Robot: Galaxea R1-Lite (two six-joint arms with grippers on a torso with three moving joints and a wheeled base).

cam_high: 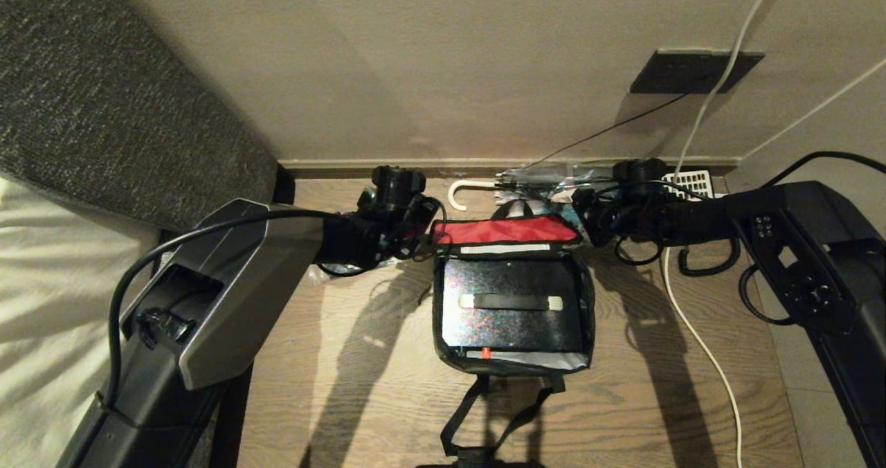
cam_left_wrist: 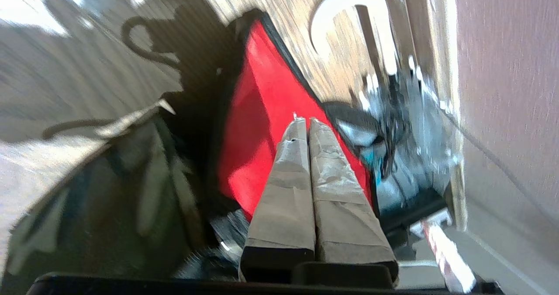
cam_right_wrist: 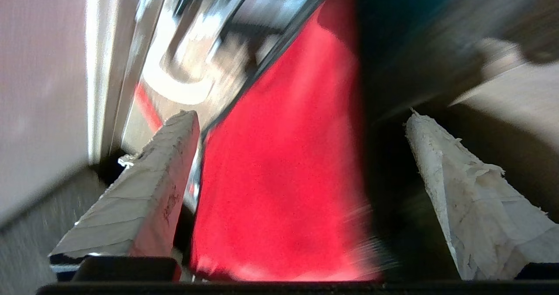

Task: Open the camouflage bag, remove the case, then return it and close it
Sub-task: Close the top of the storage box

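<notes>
Camouflage bag [cam_high: 513,295] sits mid-desk [cam_high: 332,357], red flap thrown back, case [cam_high: 511,309] lying inside w/ handle up. Left gripper [cam_left_wrist: 304,122]: jaws pressed together, flap pinched. Right gripper [cam_right_wrist: 301,120]: jaws spread over the flap. You've still got closing to do.

From my head camera, the left gripper [cam_high: 423,236] and right gripper [cam_high: 580,220] hide their fingertips behind their own dark housings, either side of the green camouflage fabric bag's [cam_high: 583,295] raised red-lined flap. The bag's black strap [cam_high: 462,412] runs off the near edge. Behind the flap, a clear plastic packet [cam_high: 547,177] is too small for me to read. In my right wrist camera, everything beyond the flap smears into blur.
</notes>
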